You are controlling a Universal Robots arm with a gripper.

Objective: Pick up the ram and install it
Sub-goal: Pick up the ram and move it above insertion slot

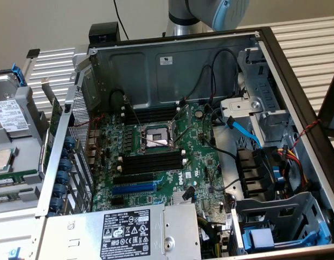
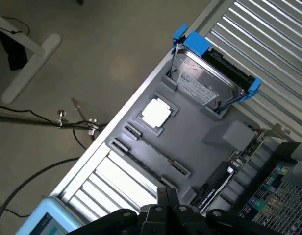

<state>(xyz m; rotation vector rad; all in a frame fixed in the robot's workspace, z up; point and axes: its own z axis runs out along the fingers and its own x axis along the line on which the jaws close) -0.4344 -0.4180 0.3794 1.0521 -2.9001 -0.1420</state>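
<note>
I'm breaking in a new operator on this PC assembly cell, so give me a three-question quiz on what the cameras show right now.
1. True or false: the ram is already seated in one of the black motherboard slots.
2. What colour is the bracket that holds the hard drive? A red, B blue, C yellow.
3. Fill in the blank: the gripper is ____ (open or shut).

Key:
1. False. It lies on the grey tray outside the case.
2. B
3. shut
</note>
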